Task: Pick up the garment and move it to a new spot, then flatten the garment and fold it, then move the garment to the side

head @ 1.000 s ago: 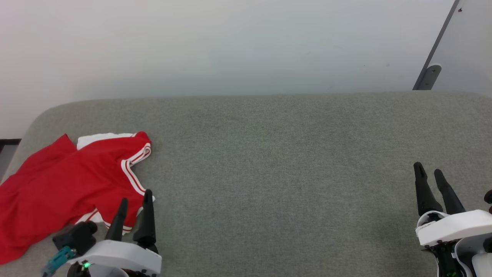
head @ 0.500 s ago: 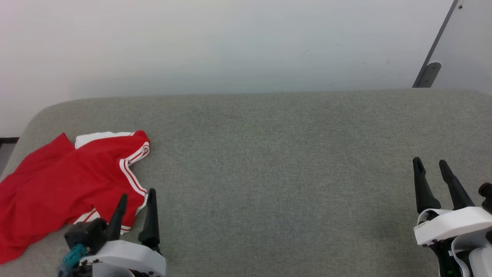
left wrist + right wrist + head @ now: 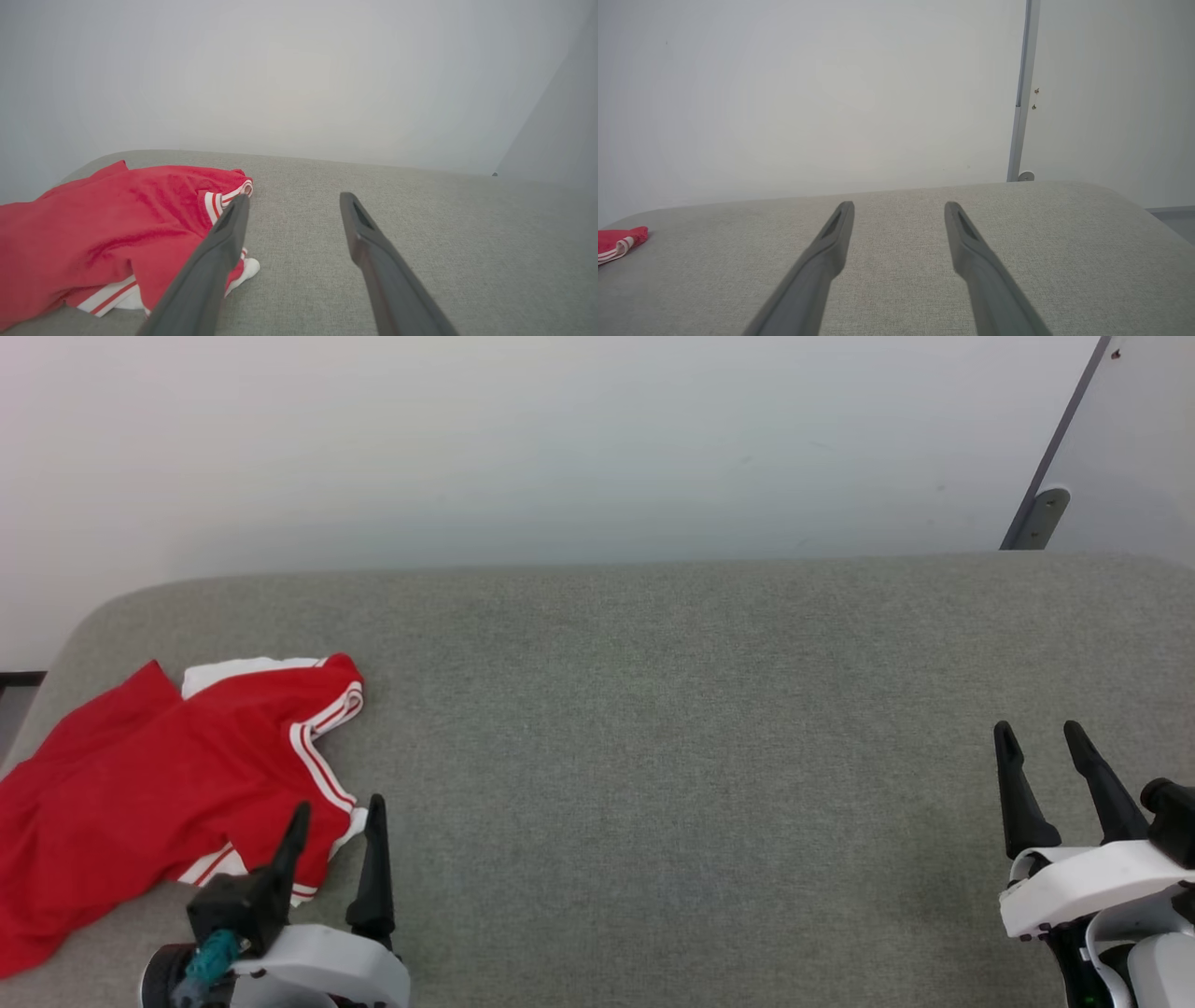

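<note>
1. Worktop (image 3: 653,756): the far edge runs straight along a pale wall (image 3: 560,448). The far-left corner is rounded, and the right wrist view shows the far-right corner rounded as well.
2. A slanted grey post (image 3: 1055,457) stands behind the far-right corner, against the wall.
3. Garment (image 3: 140,784) lies rumpled at the worktop's left end and runs to the left border of the head view. A broad stretch of grey cloth lies between it and the right tool.
4. Left tool (image 3: 338,805), near left: fingers spread wide, nothing between them. In the left wrist view its left finger crosses the garment's striped hem; contact cannot be told. Its right finger is over grey cloth just beside the hem.
5. Right tool (image 3: 1038,728), near right: fingers spread wide, holding nothing, over worktop cloth and well apart from the garment.
6. Garment: soft red fabric in loose folds, with a white patch at the far side and red-and-white stripe trim along its right edge and near hem.
7. Worktop cover: matte grey woven fabric, finely flecked, with a padded look at the rounded edges.
8. Tool fingers: long, dark, matte and tapering to blunt tips, each with a shallow recess on the inner face. They sit on white housings.
</note>
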Robot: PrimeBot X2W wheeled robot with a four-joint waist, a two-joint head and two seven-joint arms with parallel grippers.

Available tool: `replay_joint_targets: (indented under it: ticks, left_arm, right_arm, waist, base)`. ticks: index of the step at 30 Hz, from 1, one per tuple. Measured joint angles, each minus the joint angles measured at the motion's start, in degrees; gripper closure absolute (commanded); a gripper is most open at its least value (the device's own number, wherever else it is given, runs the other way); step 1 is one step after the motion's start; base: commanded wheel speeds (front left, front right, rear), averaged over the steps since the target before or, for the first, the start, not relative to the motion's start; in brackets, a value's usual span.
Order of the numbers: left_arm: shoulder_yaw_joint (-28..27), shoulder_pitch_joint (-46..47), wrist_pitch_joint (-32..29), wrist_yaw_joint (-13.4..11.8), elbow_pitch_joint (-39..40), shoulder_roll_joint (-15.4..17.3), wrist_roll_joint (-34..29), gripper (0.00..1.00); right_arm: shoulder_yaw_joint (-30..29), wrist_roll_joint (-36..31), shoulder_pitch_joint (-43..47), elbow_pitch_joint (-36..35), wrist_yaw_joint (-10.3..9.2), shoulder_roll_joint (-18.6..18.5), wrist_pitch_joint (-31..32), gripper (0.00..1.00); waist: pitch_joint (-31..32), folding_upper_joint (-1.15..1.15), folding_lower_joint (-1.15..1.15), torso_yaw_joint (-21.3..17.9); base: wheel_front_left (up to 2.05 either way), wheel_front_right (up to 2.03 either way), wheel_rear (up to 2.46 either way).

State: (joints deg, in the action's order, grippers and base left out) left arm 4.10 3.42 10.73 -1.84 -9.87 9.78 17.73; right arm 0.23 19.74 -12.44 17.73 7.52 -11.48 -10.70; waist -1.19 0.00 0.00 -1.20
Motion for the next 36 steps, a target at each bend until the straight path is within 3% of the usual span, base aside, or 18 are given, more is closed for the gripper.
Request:
replay_joint_targets:
  ticks: [36]
  left_arm:
    - [0.5,-0.2,4.0,-0.2,-0.3,-0.2,-13.5,0.00]
  right_arm:
    - [-1.7,-10.2,0.0,1.6,0.00,-0.4,-4.0,0.00]
  waist:
    - [-0.6,0.00,0.00,0.8]
  base:
    - [0.00,0.00,0.00]
